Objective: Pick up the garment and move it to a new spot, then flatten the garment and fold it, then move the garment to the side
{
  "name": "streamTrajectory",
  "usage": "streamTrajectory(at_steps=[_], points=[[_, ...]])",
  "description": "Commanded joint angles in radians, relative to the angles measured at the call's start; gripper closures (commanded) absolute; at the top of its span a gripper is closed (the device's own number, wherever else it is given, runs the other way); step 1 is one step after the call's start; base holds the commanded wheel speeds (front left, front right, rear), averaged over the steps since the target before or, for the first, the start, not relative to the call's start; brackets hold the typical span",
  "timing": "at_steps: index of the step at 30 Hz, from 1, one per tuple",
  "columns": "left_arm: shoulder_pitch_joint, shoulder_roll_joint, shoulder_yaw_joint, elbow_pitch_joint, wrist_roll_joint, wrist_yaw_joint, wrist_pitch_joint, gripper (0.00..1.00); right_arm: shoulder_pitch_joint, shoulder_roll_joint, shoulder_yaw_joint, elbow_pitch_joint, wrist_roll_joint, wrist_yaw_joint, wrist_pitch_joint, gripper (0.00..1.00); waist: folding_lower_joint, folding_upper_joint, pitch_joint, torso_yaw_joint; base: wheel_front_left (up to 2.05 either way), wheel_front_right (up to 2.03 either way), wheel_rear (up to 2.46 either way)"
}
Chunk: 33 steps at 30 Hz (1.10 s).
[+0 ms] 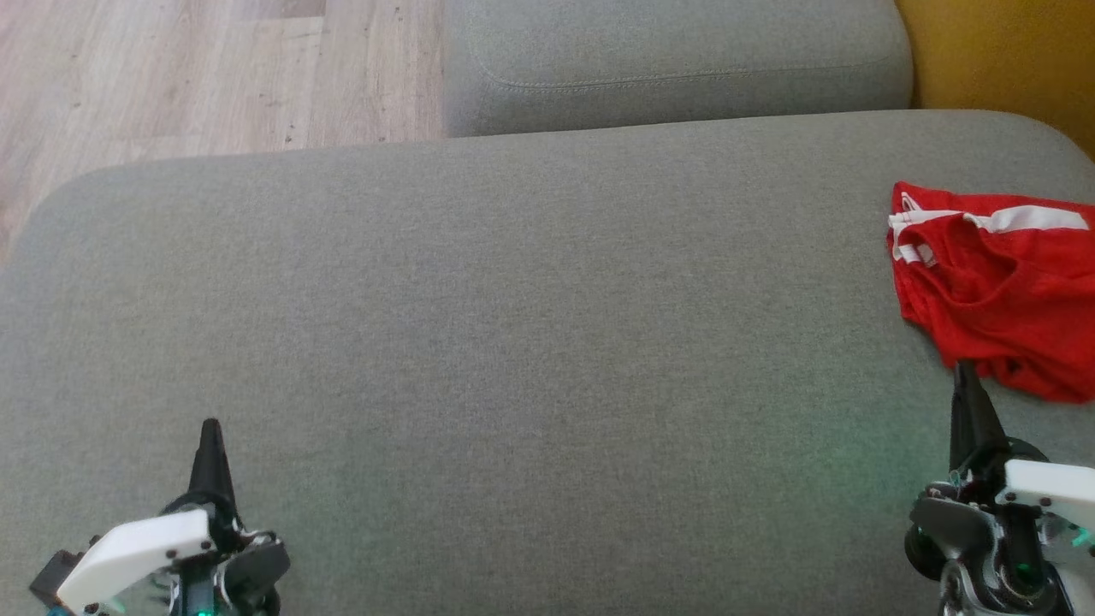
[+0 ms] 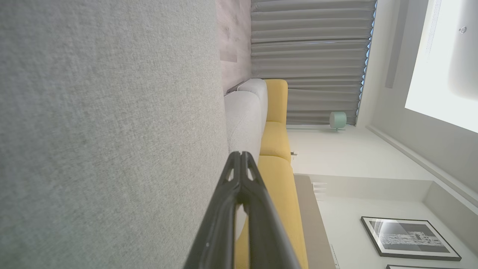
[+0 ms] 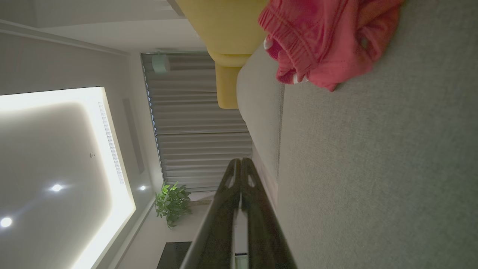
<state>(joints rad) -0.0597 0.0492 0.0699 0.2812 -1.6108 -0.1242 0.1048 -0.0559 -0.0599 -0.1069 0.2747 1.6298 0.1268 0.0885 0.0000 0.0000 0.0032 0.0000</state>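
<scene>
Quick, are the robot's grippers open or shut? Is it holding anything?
Left gripper: closed, holding nothing.
Right gripper: closed, holding nothing; the red garment lies just beyond it, not held.

Garment (image 1: 997, 291) on cushion (image 1: 513, 342) at right, right gripper (image 1: 966, 372) just beside it

The right gripper (image 3: 241, 162) rises alongside the grey cushion (image 3: 373, 168), its two dark fingers pressed together at the tips and holding nothing, clear of the fabric. A crumpled red garment (image 3: 321, 37) with a little white trim lies on the cushion's far end, just beside the fingertips. Past that end of the cushion sits yellow upholstery (image 3: 224, 26), and off the cushion's edge are a pleated grey curtain (image 3: 201, 130), a potted plant (image 3: 171, 203) and a lit ceiling panel (image 3: 56, 168).
</scene>
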Motion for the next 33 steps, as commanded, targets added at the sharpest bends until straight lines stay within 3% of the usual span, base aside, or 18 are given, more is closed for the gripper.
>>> streamTrajectory(at_steps=[1, 33], points=[[-0.048, 0.004, 0.04, -0.036, -0.001, -0.007, 0.006, 1.0, -0.05, -0.007, 0.016, -0.031, -0.002, 0.004, 0.006, 1.0, 0.0, 0.0, 0.0, 0.0, 0.0, 0.0, 0.0], [-0.048, 0.003, 0.042, -0.036, 0.001, -0.007, 0.007, 1.0, -0.051, -0.001, 0.008, -0.031, -0.009, 0.004, 0.013, 1.0, 0.0, 0.0, 0.0, 0.0, 0.0, 0.0, 0.0]])
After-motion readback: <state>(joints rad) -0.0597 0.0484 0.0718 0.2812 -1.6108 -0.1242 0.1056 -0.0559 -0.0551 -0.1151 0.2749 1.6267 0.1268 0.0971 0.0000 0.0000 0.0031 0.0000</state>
